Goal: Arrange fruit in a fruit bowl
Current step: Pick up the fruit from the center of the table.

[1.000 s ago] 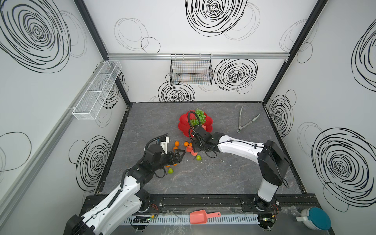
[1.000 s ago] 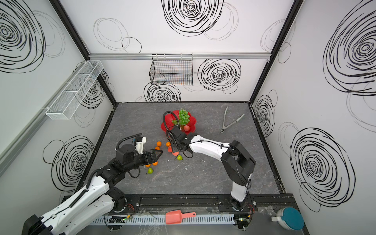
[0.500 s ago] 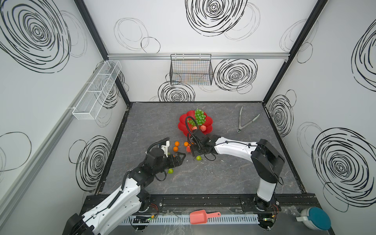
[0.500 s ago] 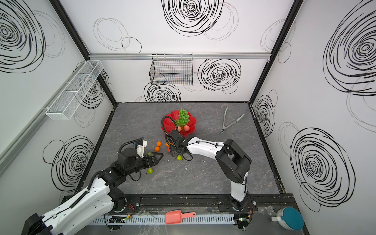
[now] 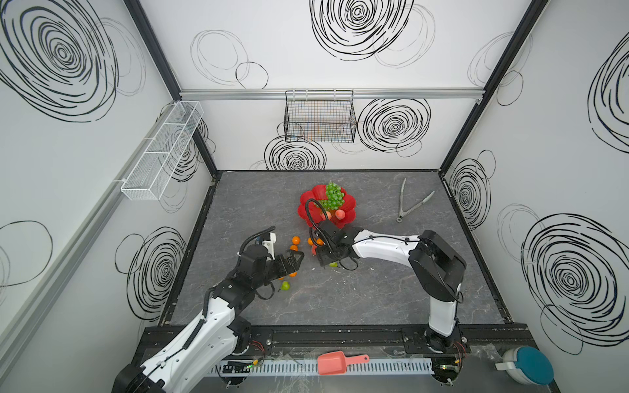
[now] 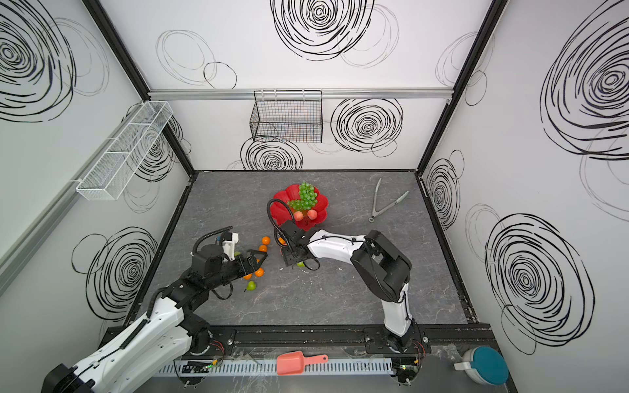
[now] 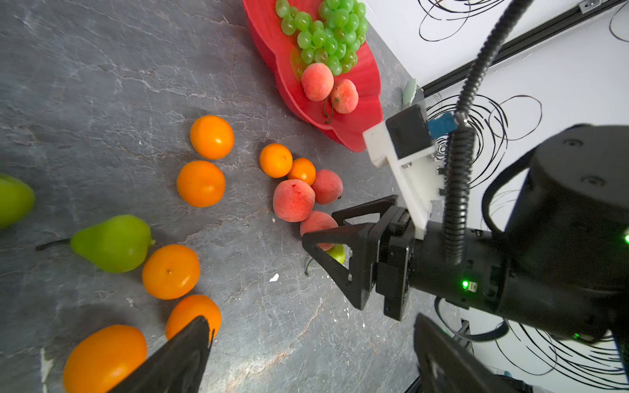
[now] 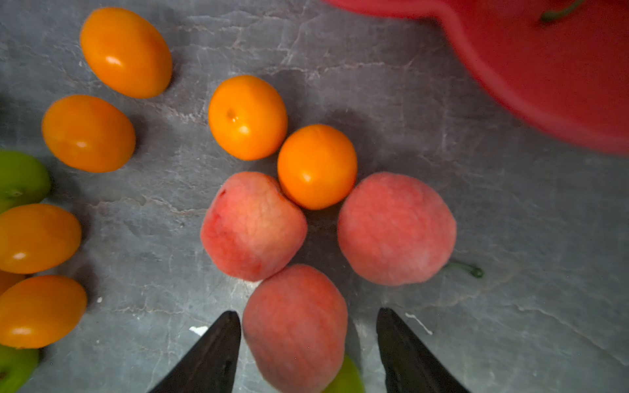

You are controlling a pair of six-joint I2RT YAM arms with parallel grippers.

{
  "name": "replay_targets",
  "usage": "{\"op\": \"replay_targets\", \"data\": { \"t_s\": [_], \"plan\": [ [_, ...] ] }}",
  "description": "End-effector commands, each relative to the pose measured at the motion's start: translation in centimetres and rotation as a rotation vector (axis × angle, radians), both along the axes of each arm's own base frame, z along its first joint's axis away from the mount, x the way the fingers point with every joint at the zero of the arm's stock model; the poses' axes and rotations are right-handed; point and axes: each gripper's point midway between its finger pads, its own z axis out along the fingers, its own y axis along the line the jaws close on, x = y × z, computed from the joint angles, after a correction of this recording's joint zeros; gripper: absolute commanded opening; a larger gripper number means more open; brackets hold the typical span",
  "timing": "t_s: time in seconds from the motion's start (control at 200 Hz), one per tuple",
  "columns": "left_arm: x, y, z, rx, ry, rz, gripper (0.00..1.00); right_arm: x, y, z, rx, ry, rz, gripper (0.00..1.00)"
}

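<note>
Left arm [image 5: 218, 316] stretches forward low, left hand [image 7: 311, 320] gaping wide, while right arm [image 5: 381, 250] reaches inward, right hand [image 8: 306, 311] tipped down, 2 fingers [image 8: 211, 357] parted.

Noted red scalloped fruit bowl [image 7: 269, 41] upright, holding grapes [image 7: 326, 34] and two peaches [image 7: 317, 81]. Outside, near rim: three clustered loose peaches [image 8: 253, 226], scattered tangerines [image 8: 247, 117], pears [image 7: 112, 243]; green piece [image 8: 350, 381], probably pear, mostly hidden.
</note>
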Motion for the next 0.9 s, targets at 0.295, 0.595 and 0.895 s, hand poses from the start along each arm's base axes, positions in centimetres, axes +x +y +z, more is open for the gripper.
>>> {"op": "replay_targets", "data": {
  "t_s": [0.295,0.595,0.895],
  "plan": [
    [0.1,0.0,-0.1,0.004,-0.015,-0.013,0.96,0.6,0.9,-0.9,-0.025,0.008,0.011,0.64],
    [0.2,0.0,-0.1,0.002,-0.012,-0.015,0.96,0.6,0.8,-1.2,-0.027,0.013,0.002,0.58],
    [0.3,0.0,-0.1,0.013,-0.005,-0.017,0.96,0.3,0.6,-1.0,-0.022,0.015,0.002,0.54]
  ]
}}
